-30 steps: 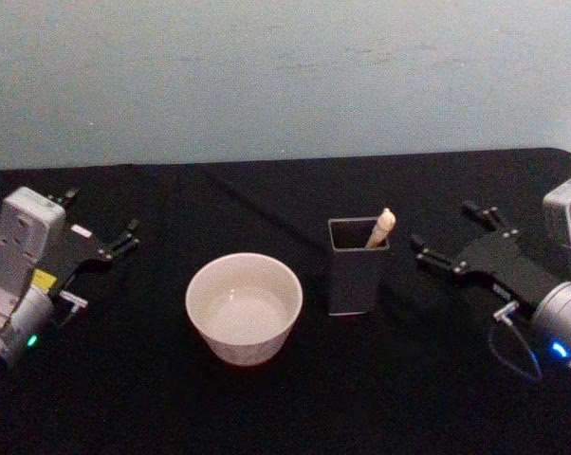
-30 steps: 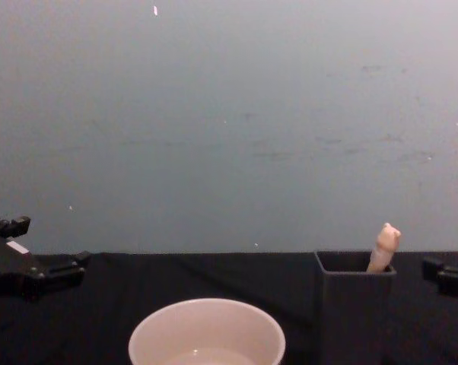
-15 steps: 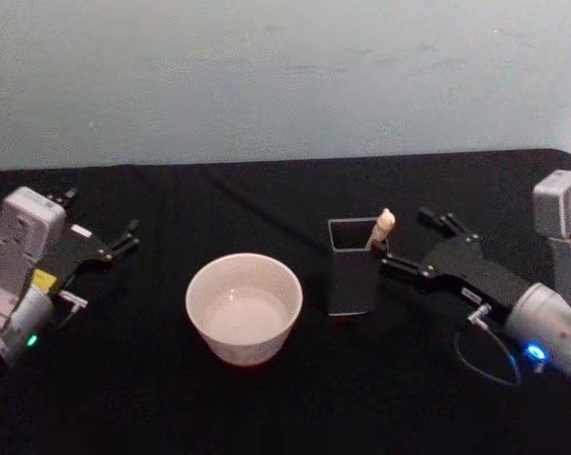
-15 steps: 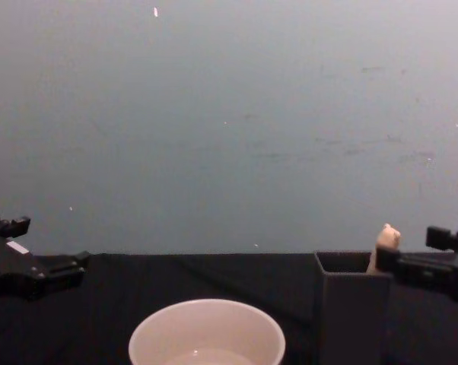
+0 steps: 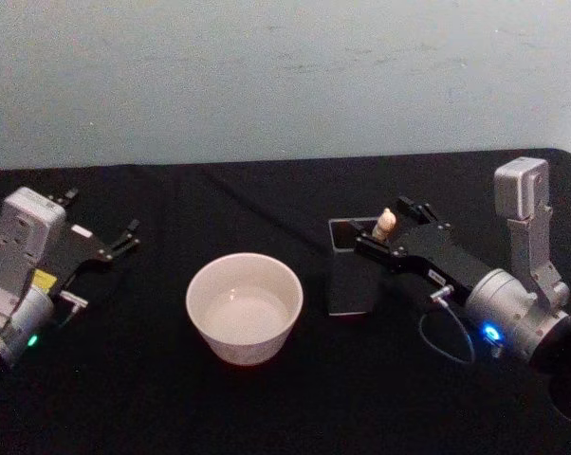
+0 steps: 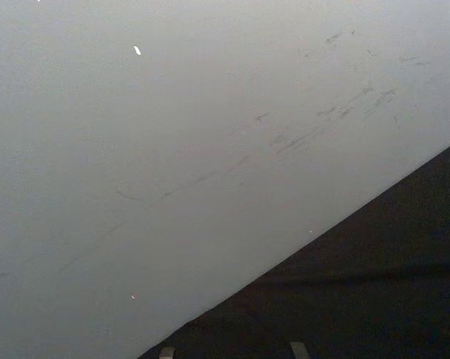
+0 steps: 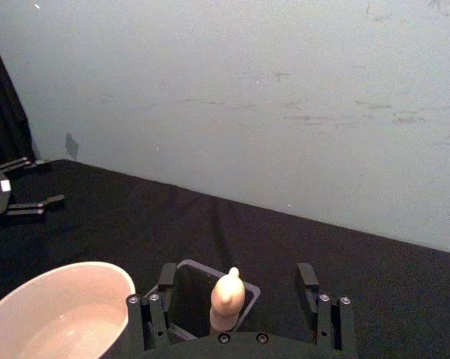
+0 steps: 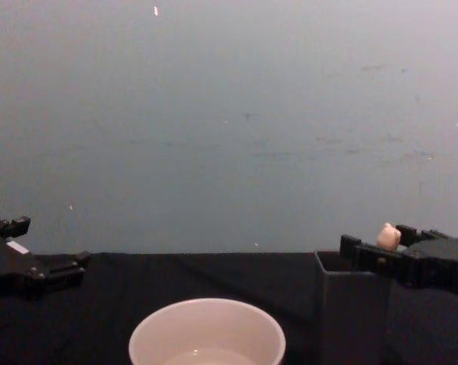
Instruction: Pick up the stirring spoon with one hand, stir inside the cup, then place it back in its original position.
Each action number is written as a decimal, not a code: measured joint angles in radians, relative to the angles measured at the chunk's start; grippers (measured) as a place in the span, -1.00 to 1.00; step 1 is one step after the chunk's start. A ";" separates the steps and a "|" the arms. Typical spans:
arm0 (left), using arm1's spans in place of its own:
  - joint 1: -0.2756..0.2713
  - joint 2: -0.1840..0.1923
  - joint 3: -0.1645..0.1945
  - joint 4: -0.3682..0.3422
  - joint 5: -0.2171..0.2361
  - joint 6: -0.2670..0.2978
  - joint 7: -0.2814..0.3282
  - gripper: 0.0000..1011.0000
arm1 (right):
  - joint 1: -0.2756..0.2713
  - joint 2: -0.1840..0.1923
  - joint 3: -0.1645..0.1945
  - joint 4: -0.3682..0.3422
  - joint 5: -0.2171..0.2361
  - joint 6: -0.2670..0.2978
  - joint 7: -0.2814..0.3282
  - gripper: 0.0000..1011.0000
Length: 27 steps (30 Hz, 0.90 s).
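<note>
Stirring spoon: qty 1, upright in dark holder (qty 1), bear head above rim. Cup: qty 1, left of holder, apart. Grippers, qty 2. R gripper: fingers spread either side of spoon head, unclamped. L gripper: parked far left, fingers apart.
</note>
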 joint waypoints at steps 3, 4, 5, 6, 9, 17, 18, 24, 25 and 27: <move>0.000 0.000 0.000 0.000 0.000 0.000 0.000 0.98 | 0.010 -0.017 0.000 0.019 -0.015 0.002 -0.001 0.98; 0.000 0.000 0.000 0.000 0.000 0.000 0.000 0.98 | 0.011 -0.020 0.000 0.022 -0.018 0.002 -0.001 0.98; 0.000 0.000 0.000 0.000 0.000 0.000 0.000 0.98 | 0.012 -0.023 0.000 0.024 -0.021 0.001 -0.001 0.98; 0.000 0.000 0.000 0.000 0.000 0.000 0.000 0.98 | 0.014 -0.027 0.001 0.029 -0.028 -0.001 -0.001 0.98; 0.000 0.000 0.000 0.000 0.000 0.000 0.000 0.98 | 0.015 -0.031 0.002 0.033 -0.041 -0.009 0.000 0.98; 0.000 0.000 0.000 0.000 0.000 0.000 0.000 0.98 | 0.015 -0.030 0.002 0.033 -0.041 -0.010 0.001 0.98; 0.000 0.000 0.000 0.000 0.000 0.000 0.000 0.98 | 0.015 -0.030 0.002 0.032 -0.041 -0.010 0.001 0.98; 0.000 0.000 0.000 0.000 0.000 0.000 0.000 0.98 | 0.014 -0.029 0.002 0.031 -0.038 -0.009 0.001 0.94; 0.000 0.000 0.000 0.000 0.000 0.000 0.000 0.98 | 0.014 -0.029 0.002 0.031 -0.038 -0.009 0.001 0.93; 0.000 0.000 0.000 0.000 0.000 0.000 0.000 0.98 | 0.014 -0.028 0.002 0.030 -0.037 -0.009 0.001 0.83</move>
